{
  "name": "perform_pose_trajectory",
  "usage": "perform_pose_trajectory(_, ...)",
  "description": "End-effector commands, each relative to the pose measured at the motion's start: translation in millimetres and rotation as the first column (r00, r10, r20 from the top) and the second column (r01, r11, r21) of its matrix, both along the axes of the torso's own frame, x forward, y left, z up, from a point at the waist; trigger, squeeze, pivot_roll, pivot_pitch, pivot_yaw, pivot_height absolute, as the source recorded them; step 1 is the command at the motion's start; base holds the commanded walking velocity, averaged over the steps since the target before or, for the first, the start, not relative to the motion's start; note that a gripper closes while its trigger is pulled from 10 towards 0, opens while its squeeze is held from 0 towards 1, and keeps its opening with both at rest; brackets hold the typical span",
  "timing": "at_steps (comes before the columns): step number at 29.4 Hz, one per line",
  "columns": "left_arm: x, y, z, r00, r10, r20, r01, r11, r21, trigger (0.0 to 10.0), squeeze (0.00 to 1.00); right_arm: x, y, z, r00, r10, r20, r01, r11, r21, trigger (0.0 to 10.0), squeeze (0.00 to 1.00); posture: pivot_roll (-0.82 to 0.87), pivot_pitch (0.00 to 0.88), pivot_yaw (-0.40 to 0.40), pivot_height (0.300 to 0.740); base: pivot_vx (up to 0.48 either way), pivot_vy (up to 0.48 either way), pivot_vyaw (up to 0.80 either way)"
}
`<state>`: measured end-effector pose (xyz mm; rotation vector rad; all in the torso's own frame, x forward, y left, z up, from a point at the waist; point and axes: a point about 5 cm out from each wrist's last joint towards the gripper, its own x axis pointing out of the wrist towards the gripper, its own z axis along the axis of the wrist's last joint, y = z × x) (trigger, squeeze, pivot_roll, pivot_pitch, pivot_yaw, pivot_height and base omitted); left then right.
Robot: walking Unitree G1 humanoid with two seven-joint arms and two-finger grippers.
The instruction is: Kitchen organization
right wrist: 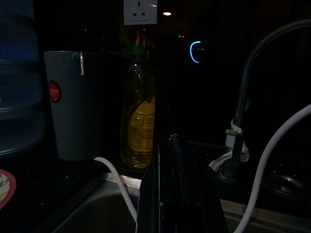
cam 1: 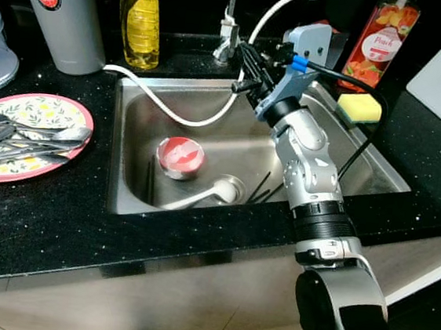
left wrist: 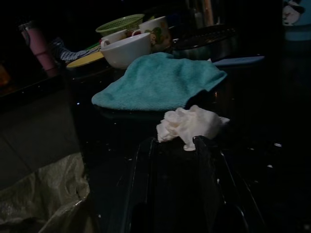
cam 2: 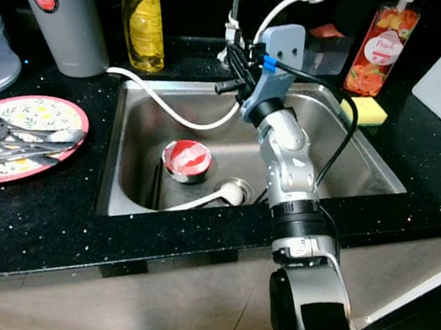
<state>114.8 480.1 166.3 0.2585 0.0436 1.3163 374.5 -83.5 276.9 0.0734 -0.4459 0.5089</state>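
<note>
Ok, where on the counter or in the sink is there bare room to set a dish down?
Bare counter runs along the sink's front edge, below the floral plate. The sink floor right of the red bowl is open too. It is crowded at the left, where cutlery covers the plate, and at the back, where the right gripper hovers near the yellow bottle.

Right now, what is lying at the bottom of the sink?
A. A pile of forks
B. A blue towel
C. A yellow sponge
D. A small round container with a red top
D: a small round container with a red top sits on the sink floor near the drain.
</note>
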Motion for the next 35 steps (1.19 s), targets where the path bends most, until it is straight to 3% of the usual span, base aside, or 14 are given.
perform_pose_trajectory(1, -4.1, 8.2, 6, 0.999, 0.029, 0.017, -0.029, 1.0, -0.001, 10.0, 0.0, -0.4, -1.0, -1, 1.0, 0.0, -0.008, 0.0, 1.0, 0.013, 10.0, 0.0, 0.14, 0.0, -0.003, 0.74, 0.0, 0.0, 0.0)
perform_pose_trajectory(13, 7.6, 11.6, -1, 1.0, 0.017, -0.001, -0.017, 1.0, -0.024, 10.0, 0.0, -0.9, -4.4, 0, 1.0, -0.007, -0.005, 0.007, 1.0, 0.01, 10.0, 0.0, 0.12, 0.0, 0.001, 0.74, 0.0, 0.0, 0.0)
perform_pose_trajectory(21, 8.3, 10.1, 11, 1.0, 0.005, 0.024, -0.005, 0.999, 0.034, 10.0, 0.0, -0.1, -3.9, 0, 1.0, -0.004, -0.004, 0.004, 1.0, 0.007, 10.0, 0.0, 0.13, 0.0, -0.009, 0.74, 0.0, 0.0, 0.0)
perform_pose_trajectory(31, 11.8, 11.9, -6, 0.999, 0.011, -0.039, -0.011, 1.0, -0.012, 10.0, 0.0, 0.8, -0.8, 2, 1.0, 0.004, -0.002, -0.004, 1.0, 0.006, 10.0, 0.0, 0.13, 0.0, -0.012, 0.74, 0.0, 0.0, 0.0)
perform_pose_trajectory(35, 9.8, 11.8, 10, 1.0, 0.007, 0.015, -0.008, 0.999, 0.042, 10.0, 0.0, 0.7, -3.6, 3, 1.0, -0.003, 0.001, 0.003, 1.0, 0.009, 10.0, 0.0, 0.12, 0.0, -0.006, 0.74, 0.0, 0.0, 0.0)
